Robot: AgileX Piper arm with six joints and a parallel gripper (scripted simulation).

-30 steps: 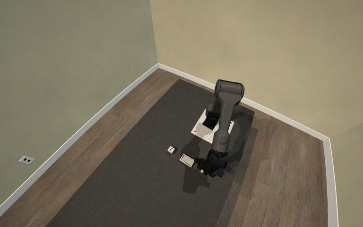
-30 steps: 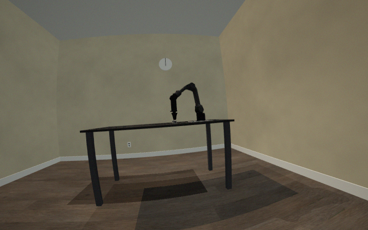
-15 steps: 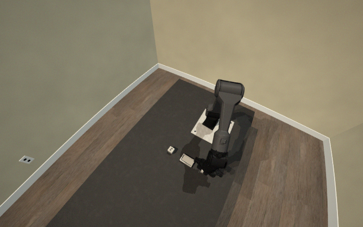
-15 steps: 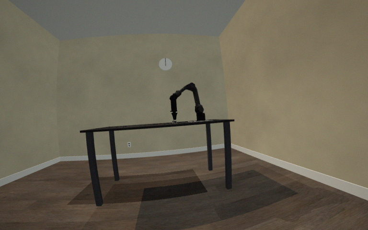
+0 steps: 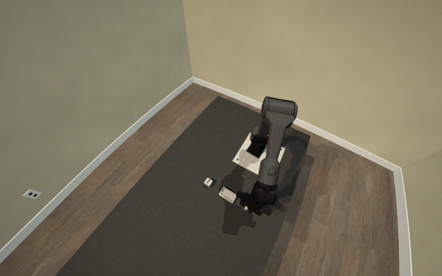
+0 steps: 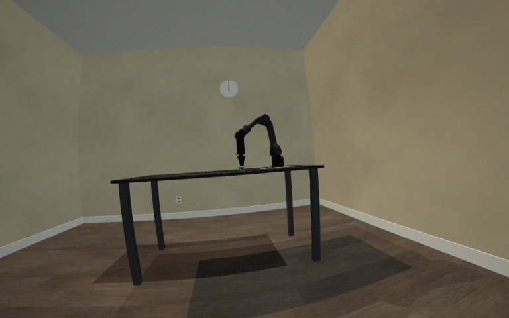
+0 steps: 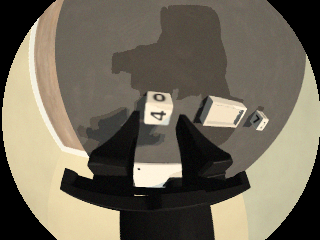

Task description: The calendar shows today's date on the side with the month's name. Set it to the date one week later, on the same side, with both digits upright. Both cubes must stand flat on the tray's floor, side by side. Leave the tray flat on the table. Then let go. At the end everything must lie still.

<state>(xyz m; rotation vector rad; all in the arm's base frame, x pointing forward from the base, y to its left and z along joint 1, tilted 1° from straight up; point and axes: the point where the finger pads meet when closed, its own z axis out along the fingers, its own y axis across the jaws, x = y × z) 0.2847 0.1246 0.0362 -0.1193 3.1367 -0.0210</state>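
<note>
The tool stands parted, gripping nothing, above the cube marked 4 and 0, near the counter's long edge. Descending off-centre, a fingertip could clip and tip it.

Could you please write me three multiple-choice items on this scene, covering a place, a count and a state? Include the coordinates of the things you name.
1. Where is the cube showing 4 and 0?
A) In the tray
B) Outside the tray
C) On the white base plate

2. How many cubes are on the table?
A) One
B) Three
C) Two

3. How does the hand stand?
A) Open
B) Shut on the tray
C) Shut on a cube

1: B, the cube showing 4 and 0 (image 7: 158, 116) stands apart from the tray (image 5: 227, 195) (image 7: 221, 113).
2: C, the wrist view shows that one and a smaller-looking cube (image 5: 208, 181) (image 7: 259, 120) past the tray.
3: A, the fingers of the hand (image 7: 158, 119) stand apart with nothing gripped.
</note>
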